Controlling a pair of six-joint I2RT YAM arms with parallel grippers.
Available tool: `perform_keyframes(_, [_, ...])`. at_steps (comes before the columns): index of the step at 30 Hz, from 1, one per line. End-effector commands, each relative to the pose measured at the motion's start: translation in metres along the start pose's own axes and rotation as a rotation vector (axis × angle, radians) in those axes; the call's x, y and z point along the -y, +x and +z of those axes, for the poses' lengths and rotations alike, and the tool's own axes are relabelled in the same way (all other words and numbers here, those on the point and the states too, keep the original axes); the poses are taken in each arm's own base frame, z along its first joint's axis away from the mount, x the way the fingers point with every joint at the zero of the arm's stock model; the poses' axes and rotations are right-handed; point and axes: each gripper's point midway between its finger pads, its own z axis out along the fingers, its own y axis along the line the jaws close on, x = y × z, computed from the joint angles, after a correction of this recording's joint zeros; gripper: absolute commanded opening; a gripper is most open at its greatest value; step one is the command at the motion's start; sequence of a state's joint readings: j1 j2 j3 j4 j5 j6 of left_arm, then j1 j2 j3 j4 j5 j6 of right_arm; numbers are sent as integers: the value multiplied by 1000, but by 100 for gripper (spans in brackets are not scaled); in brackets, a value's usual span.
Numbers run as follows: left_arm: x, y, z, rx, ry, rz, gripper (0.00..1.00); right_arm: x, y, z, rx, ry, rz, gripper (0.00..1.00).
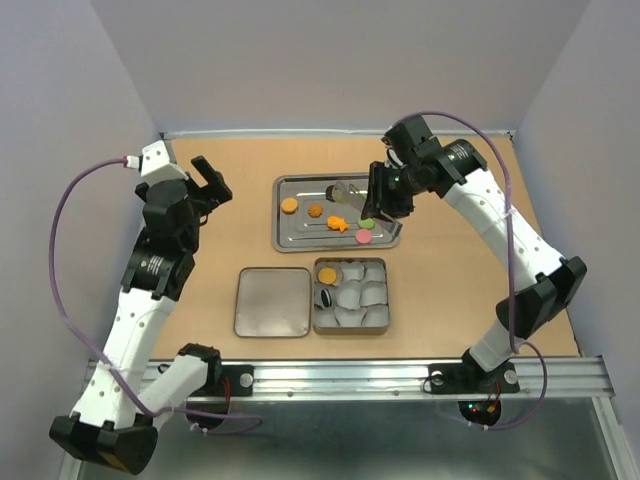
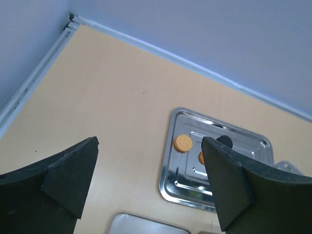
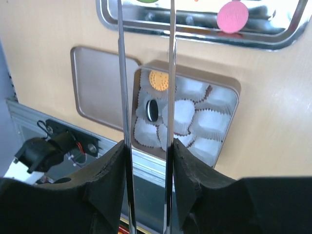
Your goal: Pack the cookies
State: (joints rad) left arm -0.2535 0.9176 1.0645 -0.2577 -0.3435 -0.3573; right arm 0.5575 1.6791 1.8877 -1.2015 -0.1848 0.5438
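Several cookies lie on the steel tray [image 1: 282,238]: two round orange ones [image 1: 289,206], an irregular orange one [image 1: 338,224], a green one [image 1: 367,223] and a pink one [image 1: 364,236]. The open tin [image 1: 351,328] holds an orange cookie [image 1: 326,274] and a black cookie [image 1: 325,297] on edge. My right gripper [image 1: 385,195] is over the tray's right part, shut on metal tongs [image 3: 121,73] whose two blades run between its fingers. The pink cookie [image 3: 232,16] and the tin [image 3: 233,87] show in the right wrist view. My left gripper [image 1: 210,185] is open and empty, left of the tray.
White paper cups [image 1: 365,295] fill the tin. Its flat lid [image 1: 272,302] lies just left of it. The left wrist view shows the tray's rim [image 2: 168,180] and an orange cookie [image 2: 183,143]. Walls close the table on three sides; a metal rail runs along the near edge.
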Motion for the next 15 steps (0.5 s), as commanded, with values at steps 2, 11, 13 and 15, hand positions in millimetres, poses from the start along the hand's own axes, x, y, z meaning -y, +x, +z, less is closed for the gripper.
perform_keyframes(2, [6,-7,3,63,31,-44,99,0,31,-27,0,-77,-19,44])
perform_keyframes(11, [34,20,10,-62,165,-67,98,3,114,-54,-146,-259,-60,44])
perform_keyframes(13, [36,21,9,-62,184,-75,98,1,132,-54,-191,-286,-72,44])
perform_keyframes(15, [40,24,9,-67,203,-79,98,-5,144,-54,-230,-323,-86,44])
